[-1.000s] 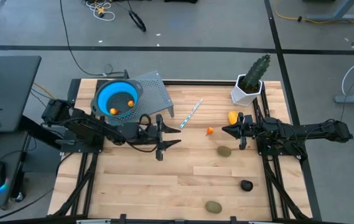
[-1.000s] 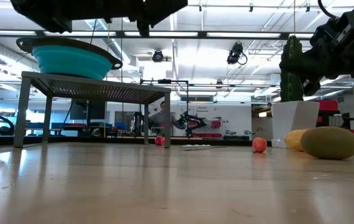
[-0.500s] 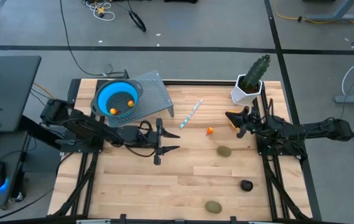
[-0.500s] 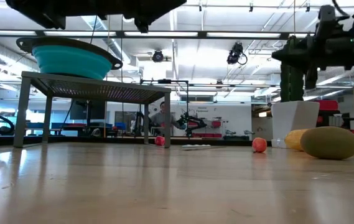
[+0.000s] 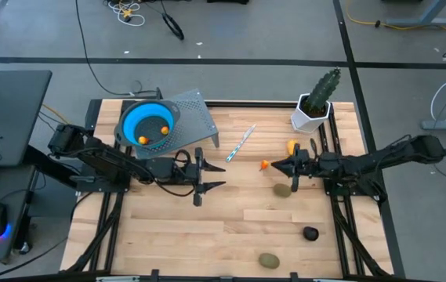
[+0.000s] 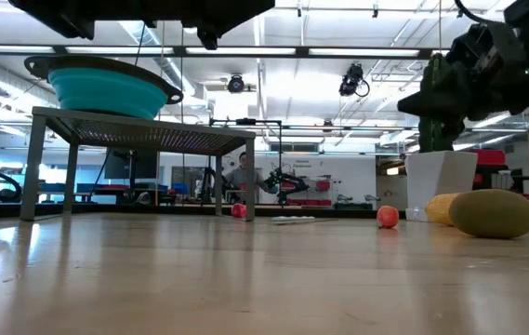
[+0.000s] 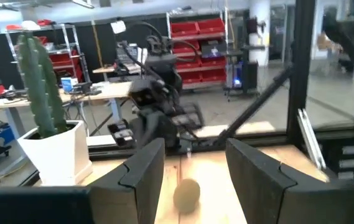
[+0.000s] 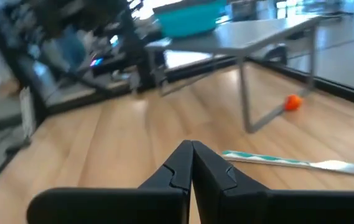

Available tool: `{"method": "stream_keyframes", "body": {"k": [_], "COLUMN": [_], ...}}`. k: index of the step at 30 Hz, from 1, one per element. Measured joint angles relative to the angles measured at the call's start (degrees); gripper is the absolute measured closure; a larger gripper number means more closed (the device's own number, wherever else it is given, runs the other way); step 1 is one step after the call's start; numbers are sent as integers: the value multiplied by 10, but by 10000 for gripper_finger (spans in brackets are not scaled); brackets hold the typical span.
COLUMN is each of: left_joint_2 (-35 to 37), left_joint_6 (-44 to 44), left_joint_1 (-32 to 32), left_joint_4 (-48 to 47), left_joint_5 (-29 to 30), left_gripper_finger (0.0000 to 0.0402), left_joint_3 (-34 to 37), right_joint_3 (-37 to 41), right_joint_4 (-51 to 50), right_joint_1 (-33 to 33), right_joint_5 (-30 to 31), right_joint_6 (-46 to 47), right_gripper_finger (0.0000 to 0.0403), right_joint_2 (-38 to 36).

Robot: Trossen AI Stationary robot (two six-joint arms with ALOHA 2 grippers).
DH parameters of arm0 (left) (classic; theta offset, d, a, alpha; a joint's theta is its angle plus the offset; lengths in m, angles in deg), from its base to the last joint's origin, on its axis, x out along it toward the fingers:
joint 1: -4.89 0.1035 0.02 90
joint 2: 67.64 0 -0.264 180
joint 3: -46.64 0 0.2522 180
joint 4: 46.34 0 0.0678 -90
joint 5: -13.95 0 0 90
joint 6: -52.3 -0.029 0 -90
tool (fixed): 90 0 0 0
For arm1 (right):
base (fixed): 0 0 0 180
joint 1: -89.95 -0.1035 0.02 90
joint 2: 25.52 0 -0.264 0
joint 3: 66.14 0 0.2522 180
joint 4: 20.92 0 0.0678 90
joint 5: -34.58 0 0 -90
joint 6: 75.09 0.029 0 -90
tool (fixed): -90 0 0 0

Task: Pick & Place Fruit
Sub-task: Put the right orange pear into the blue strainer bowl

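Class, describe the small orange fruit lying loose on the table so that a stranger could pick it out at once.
Start at the cactus in its white pot at the table's far right corner. Toward the table's middle lies a pale striped stick; the small orange fruit sits between that stick and an olive-green oval. It is the tiniest, brightest piece there.

Left gripper (image 5: 221, 177) hangs with fingers apart, facing the right gripper (image 5: 274, 164), whose fingers are pressed together.

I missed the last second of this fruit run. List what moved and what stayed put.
The right end effector, shut and empty, swung toward the table's back edge over the yellow-orange oval toy fruit, then came forward and inward, ending beside the tiny orange fruit piece. The left end effector, open, crept slightly toward its base. The fruits, the blue bowl and the pale striped stick stayed put.
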Motion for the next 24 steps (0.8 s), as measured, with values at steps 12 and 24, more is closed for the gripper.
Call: {"method": "stream_keyframes", "body": {"k": [12,24], "left_joint_2": [0,-1], "left_joint_6": [62,135], "left_joint_1": [7,10], "left_joint_4": [39,-3], "left_joint_5": [3,6], "left_gripper_finger": [219,219], "left_joint_3": [-37,-45], "right_joint_3": [-21,-21], "right_joint_4": [-42,-50], "right_joint_1": [-3,34], "right_joint_5": [-25,78], "right_joint_6": [-81,-55], "right_gripper_finger": [374,254], "right_joint_2": [125,153]}}
